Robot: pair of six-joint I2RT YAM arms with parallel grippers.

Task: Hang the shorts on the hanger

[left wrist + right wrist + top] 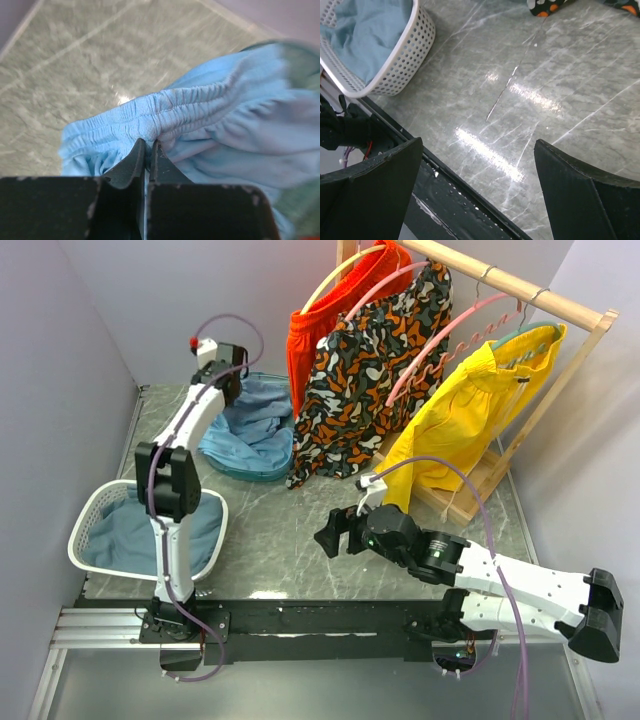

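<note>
Right gripper, lower centre of the top view: fingers spread wide, nothing between them, just bare table under it. It is idle and well apart from anything task-related.

Lower left: white mesh basket with a duller blue cloth in it. Not our item.

Upper left of the top view: left arm is stretched out to the shorts. Left gripper is clamped on the gathered elastic waistband, and the wrist view shows the fabric pinched between the two fingers. The rest of the shorts is heaped in a teal basket left of the rack. The pinched part is already off the surface.

Far right: wooden rack. The hanger hangs on the rail with its wavy bar bare, between the patterned garment and the yellow shorts. Orange shorts are at the rack's left end.

Status: grasp done, early stage. Left to do, as I read it:
- lift the shorts clear
- carry them right toward the pink bar
- get the waistband over or onto it
- let go

The right arm probably needs to come in to steady the hanger or spread the waistband. A one-point pinch will let the fabric bunch and droop.

Risk: snagging the patterned garment on the way across.
</note>
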